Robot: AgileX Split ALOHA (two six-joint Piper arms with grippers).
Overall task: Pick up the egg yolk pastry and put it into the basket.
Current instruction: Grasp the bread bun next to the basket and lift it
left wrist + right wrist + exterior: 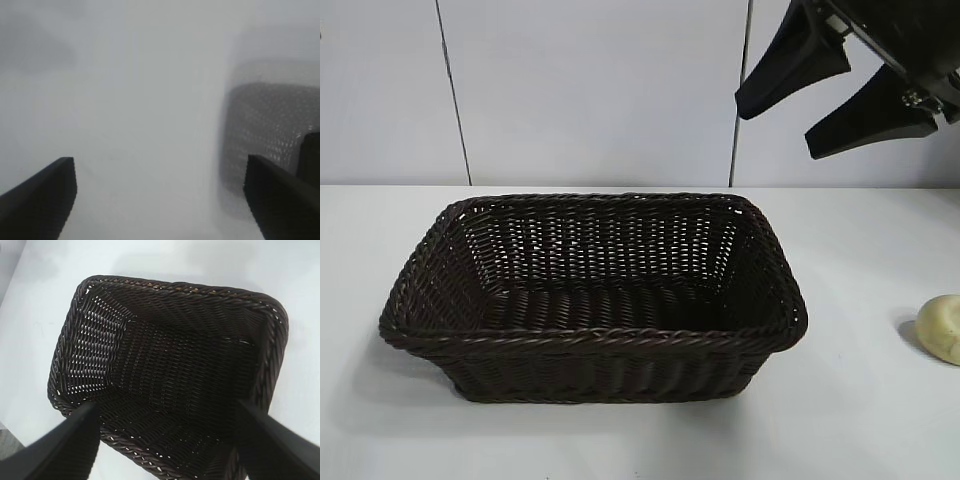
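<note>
- Right claw (825, 100) hangs high, prongs apart, empty, above the basket (590, 335).
- Pastry (942, 327) lies at 3 o'clock on the bench (860, 420); descend straight over it.
- Left claw (160, 200) spread, idle.

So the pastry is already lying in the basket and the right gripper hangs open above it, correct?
Not quite. The exterior view shows the egg yolk pastry on the table to the right of the basket, not inside it; the right wrist view shows the basket empty. The right gripper does hang open above the basket.

Bright even light, soft shadow under basket (590, 290), left wrist view hazy, perhaps defocused
</note>
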